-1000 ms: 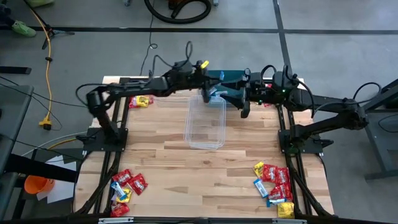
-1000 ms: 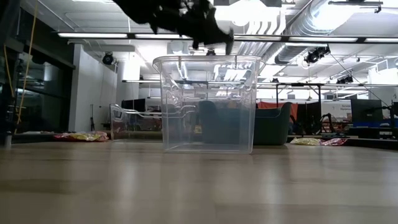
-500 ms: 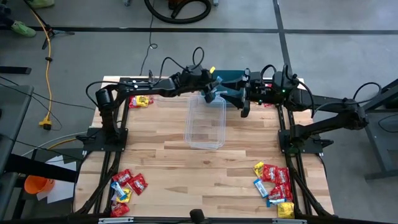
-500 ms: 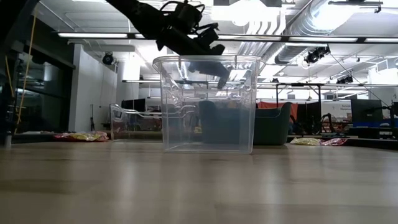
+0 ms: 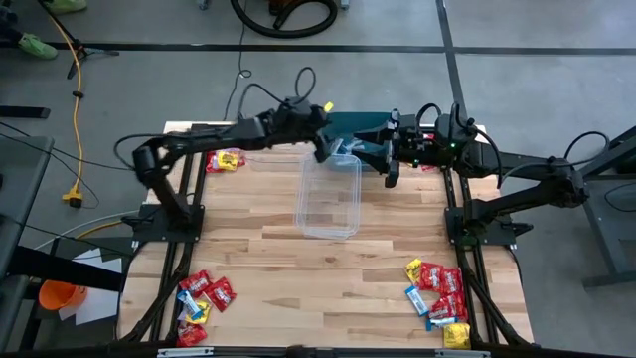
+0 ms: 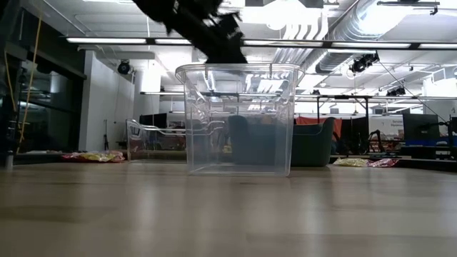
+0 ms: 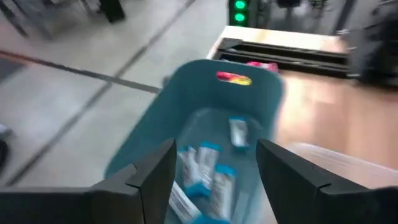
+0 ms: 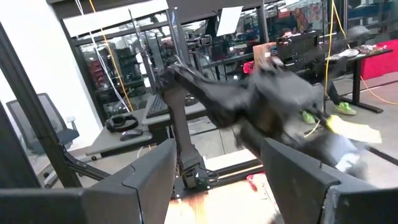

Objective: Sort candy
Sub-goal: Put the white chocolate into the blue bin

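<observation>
Left tool (image 5: 323, 151) back over lengthwise blue candy (image 7: 208, 168).

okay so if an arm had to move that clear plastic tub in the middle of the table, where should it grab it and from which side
Probably the rim of the clear tub, coming down from above. It stands upright and open-topped, with tall, smooth walls too wide apart to span, so one finger inside and one outside a wall is likely the only hold. The near short wall suits best, since the left gripper and right gripper crowd the far end.

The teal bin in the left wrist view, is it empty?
No, the teal bin holds several light blue candy packets.
</observation>
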### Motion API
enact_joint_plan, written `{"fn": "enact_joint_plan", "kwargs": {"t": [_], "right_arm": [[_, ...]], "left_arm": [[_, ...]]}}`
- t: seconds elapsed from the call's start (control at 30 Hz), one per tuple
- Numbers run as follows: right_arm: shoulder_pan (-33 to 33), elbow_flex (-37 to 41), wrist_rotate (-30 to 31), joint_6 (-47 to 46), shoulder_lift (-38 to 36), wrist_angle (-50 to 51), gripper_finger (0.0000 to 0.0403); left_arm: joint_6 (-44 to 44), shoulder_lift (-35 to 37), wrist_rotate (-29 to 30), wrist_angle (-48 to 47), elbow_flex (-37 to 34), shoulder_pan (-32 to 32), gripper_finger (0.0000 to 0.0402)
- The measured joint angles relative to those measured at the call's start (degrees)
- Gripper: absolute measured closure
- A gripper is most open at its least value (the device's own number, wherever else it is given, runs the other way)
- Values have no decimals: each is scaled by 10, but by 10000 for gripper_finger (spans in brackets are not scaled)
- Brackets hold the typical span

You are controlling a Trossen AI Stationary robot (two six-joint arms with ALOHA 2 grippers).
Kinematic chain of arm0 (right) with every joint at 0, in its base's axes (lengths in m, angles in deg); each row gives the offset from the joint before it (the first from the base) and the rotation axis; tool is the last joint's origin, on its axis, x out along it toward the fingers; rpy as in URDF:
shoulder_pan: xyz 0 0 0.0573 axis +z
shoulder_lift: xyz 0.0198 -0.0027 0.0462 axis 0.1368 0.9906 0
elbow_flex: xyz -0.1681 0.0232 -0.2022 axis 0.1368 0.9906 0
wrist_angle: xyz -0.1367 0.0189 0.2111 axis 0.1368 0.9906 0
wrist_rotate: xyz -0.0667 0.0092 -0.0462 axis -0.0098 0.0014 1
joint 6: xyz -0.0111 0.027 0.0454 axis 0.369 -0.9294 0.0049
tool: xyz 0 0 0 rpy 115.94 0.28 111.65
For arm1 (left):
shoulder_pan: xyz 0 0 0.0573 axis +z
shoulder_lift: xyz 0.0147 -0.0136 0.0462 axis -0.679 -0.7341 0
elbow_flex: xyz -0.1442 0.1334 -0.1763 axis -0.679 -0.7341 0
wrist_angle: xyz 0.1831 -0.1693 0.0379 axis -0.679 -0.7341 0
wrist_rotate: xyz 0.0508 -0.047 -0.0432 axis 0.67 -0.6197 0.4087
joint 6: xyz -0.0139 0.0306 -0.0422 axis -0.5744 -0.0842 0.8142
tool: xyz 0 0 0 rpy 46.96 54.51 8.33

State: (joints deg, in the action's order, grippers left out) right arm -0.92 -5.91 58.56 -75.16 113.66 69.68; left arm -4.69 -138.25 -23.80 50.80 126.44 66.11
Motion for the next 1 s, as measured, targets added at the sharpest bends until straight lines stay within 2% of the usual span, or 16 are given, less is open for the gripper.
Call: {"fn": "enact_joint_plan", "kwargs": {"t": [0.2, 0.3, 0.4, 0.57, 0.73, 0.87, 1.0], "right_arm": [[-2, 0, 0, 15, 0, 5, 172], [-2, 0, 0, 30, 0, 5, 172], [-2, 0, 0, 31, 0, 5, 172], [-2, 0, -5, 26, 0, 5, 172], [-2, 0, -31, 11, 2, 7, 172], [-2, 0, -34, -4, 2, 8, 172], [-2, 0, -62, -16, 4, 1, 172]], "left_arm": [[48, 125, -102, -185, -1, -20, 190], [66, 195, -121, -201, -25, -62, 190], [88, 263, -106, -195, -66, -121, 190], [180, 359, 4, -145, -149, -245, 190], [226, 421, 166, -2, -252, -349, 190], [197, 433, 245, 72, -297, -382, 190], [148, 426, 262, 107, -303, -383, 190]]}}
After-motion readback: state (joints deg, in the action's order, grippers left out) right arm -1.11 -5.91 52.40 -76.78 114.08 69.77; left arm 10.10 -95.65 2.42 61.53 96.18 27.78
